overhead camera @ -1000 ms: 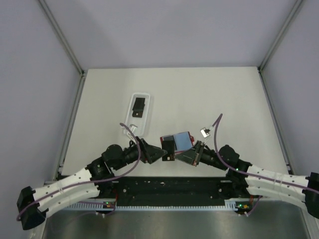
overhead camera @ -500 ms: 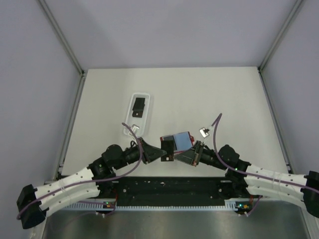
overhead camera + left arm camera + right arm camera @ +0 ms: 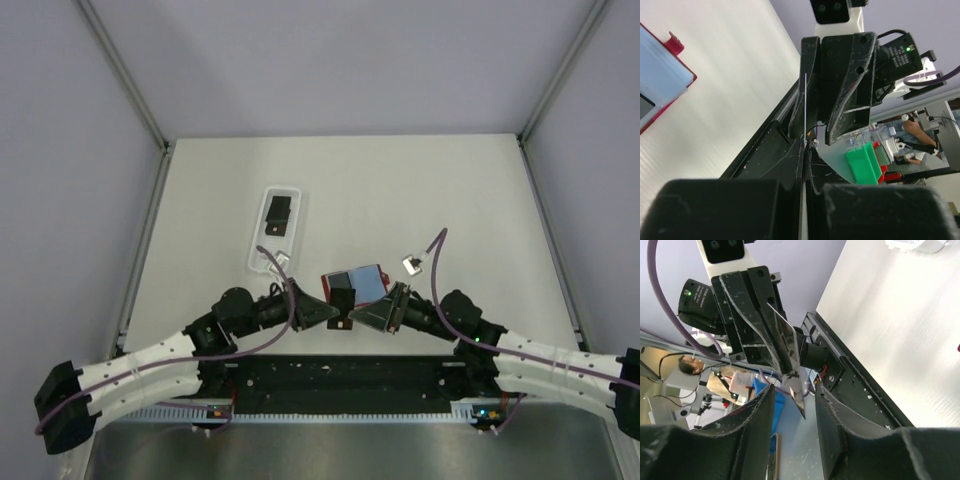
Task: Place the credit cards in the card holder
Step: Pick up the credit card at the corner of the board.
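Note:
A black credit card [image 3: 785, 340] is held flat above the table's near edge, and my left gripper [image 3: 336, 313] is shut on it. In the left wrist view the card shows as a thin line [image 3: 805, 110] between the closed fingers. My right gripper [image 3: 366, 316] faces the left one and is open. Its fingers [image 3: 756, 430] stand on either side of one corner of the card without touching it. The red card holder [image 3: 362, 284] lies open just beyond both grippers, pale blue inside [image 3: 662, 75]. Another credit card [image 3: 280, 214] lies in a white tray.
The white oblong tray [image 3: 275, 248] sits left of centre, behind the left arm. A small white object [image 3: 410, 265] on a cable lies right of the card holder. The black base rail [image 3: 340, 375] runs along the near edge under both grippers.
The left gripper closed on the card and shifted slightly right. The right gripper, shut on the card before, has opened and let it go.

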`<state>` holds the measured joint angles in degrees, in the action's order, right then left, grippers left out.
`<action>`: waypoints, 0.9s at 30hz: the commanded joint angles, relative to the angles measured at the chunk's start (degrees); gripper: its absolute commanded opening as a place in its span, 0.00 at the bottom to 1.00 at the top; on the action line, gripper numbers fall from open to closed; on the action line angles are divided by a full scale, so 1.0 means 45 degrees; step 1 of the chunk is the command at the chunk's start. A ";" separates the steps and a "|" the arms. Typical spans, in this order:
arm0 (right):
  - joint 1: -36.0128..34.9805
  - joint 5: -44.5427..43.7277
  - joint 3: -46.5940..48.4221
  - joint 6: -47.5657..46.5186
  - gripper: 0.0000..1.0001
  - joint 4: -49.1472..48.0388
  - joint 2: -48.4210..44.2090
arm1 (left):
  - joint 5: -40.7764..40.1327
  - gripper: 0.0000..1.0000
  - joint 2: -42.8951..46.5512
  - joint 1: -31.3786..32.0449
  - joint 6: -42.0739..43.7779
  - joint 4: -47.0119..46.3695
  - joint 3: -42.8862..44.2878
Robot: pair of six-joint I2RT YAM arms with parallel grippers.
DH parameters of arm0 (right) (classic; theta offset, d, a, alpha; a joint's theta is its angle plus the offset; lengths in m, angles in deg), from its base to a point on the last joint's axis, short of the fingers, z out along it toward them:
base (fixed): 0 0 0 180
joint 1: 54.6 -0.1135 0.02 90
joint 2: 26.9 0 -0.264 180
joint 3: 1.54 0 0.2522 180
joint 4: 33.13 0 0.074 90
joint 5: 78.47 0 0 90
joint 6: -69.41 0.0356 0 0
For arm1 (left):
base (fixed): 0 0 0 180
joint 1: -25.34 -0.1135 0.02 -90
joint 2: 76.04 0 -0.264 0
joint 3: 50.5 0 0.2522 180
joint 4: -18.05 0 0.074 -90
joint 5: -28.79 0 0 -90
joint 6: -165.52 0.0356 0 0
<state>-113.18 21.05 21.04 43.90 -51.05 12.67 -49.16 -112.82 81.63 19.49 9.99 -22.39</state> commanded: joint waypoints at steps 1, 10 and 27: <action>0.0129 -0.0045 0.0638 -0.0405 0.39 -0.0459 0.0035 | 0.0973 0.00 -0.0752 -0.0049 -0.0010 -0.1009 0.0424; 0.0109 -0.0104 0.0696 -0.0620 0.25 0.0205 -0.0396 | 0.0954 0.00 -0.1086 -0.0049 -0.0049 -0.1341 0.0386; 0.0129 0.0190 0.0833 -0.0620 0.09 -0.0480 0.0523 | 0.1052 0.00 -0.1261 -0.0049 -0.0107 -0.1576 0.0366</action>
<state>-113.18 21.42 21.76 41.98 -50.05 14.92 -45.33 -118.59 81.61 19.03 6.45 -22.37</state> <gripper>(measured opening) 0.154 0.018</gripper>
